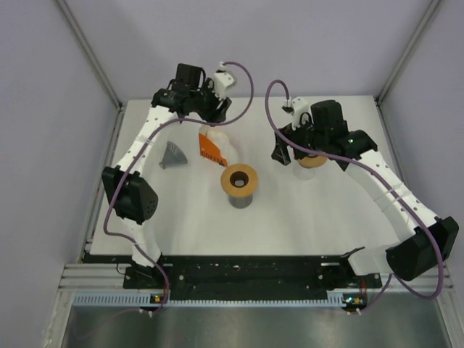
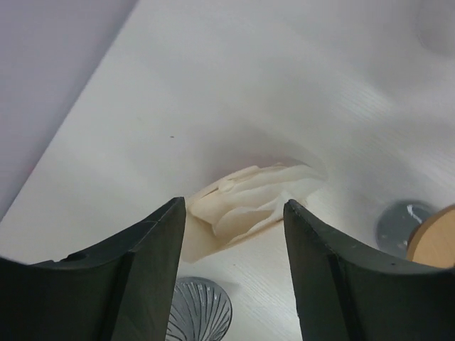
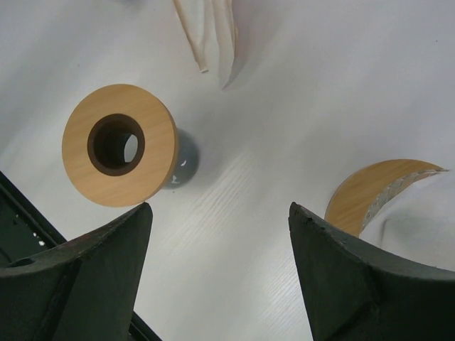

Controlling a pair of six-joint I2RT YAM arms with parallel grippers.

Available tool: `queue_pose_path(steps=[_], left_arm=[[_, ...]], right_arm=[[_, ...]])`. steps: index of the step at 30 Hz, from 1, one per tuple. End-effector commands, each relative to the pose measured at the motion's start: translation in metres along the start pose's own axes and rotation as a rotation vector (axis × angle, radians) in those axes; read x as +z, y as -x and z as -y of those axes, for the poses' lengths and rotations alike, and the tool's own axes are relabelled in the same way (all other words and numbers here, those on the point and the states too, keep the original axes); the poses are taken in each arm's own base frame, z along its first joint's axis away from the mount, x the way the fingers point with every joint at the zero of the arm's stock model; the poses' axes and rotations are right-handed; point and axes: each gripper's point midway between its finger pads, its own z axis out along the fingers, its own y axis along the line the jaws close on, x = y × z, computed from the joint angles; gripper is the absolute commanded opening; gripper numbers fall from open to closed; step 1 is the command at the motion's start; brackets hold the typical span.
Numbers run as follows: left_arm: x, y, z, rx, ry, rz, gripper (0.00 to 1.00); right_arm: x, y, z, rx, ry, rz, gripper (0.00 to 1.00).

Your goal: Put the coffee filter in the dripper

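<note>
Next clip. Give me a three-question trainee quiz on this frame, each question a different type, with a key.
1. True or false: the left gripper and the right gripper both have open jaws.
2. In the top view, the grey ribbed dripper sits: A) left of the coffee filter stack; B) right of it; C) on top of it.
3. Which gripper's wrist view shows the coffee filter stack between its fingers?
Key: 1 true; 2 A; 3 the left gripper.
</note>
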Motion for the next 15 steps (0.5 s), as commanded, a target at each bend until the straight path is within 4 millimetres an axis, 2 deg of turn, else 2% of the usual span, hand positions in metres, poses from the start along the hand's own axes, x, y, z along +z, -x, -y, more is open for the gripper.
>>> queue_pose_path(steps=[1, 2, 5, 7, 10, 11, 15], left_arm=[[-0.077, 0.018, -0.083, -0.377, 0.426, 0.175, 0.66], [-0.086, 0.007, -0.097, -0.445, 0.488, 0.18, 0.67], [-0.107, -0.05, -0.135, -0.692, 0.661, 0.138, 0.69], [-0.113, -0.093, -0.148, -0.818, 0.75, 0.075, 0.7], [-0.103, -0.145, -0.146, -0.908, 0.779, -0.021, 0.73], [-0.098, -0.156, -0.143, -0.917, 0.783, -0.048, 0.73], [-0.091, -0.17, -0.135, -0.928, 0.77, -0.083, 0.75]], right_arm=[[-0.006, 0.007, 0.001, -0.005, -0.001, 0.038, 0.77], [-0.007, 0.007, 0.001, -0.005, -0.003, 0.038, 0.77], [-0.007, 0.007, 0.002, 0.003, -0.011, 0.04, 0.77], [-0.007, 0.005, 0.003, 0.014, -0.018, 0.034, 0.77], [-0.008, 0.002, 0.007, 0.027, -0.047, 0.032, 0.77], [-0.009, 0.003, 0.008, 0.027, -0.056, 0.035, 0.77], [-0.011, 0.002, 0.007, 0.025, -0.053, 0.038, 0.77]])
